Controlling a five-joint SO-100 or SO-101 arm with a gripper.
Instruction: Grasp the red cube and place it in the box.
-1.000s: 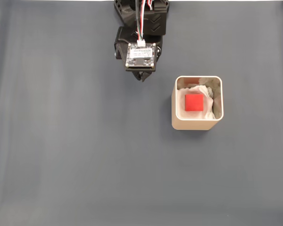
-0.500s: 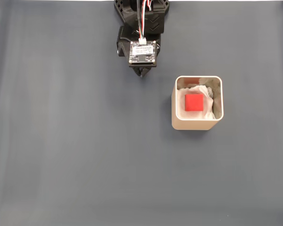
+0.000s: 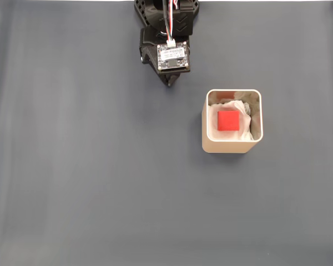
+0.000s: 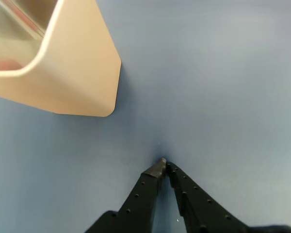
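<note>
With its jaws pressed together tip to tip and pinching nothing, the gripper [image 4: 164, 165] hangs above bare blue-grey tabletop [image 4: 223, 87] in the wrist view, the two black fingers meeting at a point near the lower middle of the picture. Change over the last second, fixed view: the gripper [image 3: 169, 83] and the small circuit board [image 3: 172, 54] riding on its wrist have pulled back toward the arm's base [image 3: 166, 14] at the top edge and swung slightly to the right; nothing else on the table has shifted. Item, red cube [image 3: 228, 120]: lying flat on crumpled white paper [image 3: 241, 108] inside the box [image 3: 232, 146], roughly centred, apart from the walls, unmoved across the three fixed pictures. Item, box: upright on the table, to the right of and below the gripper in the fixed view, near but clear of it; in the wrist view one rounded corner of the box [image 4: 82, 73] shows at upper left with a faint red tint inside. Judgement: placement appears complete, and the withdrawal reads as a return toward rest. Pose: arm folded close to its base, gripper pointing down and outward over the table, low, touching neither box nor cube.
</note>
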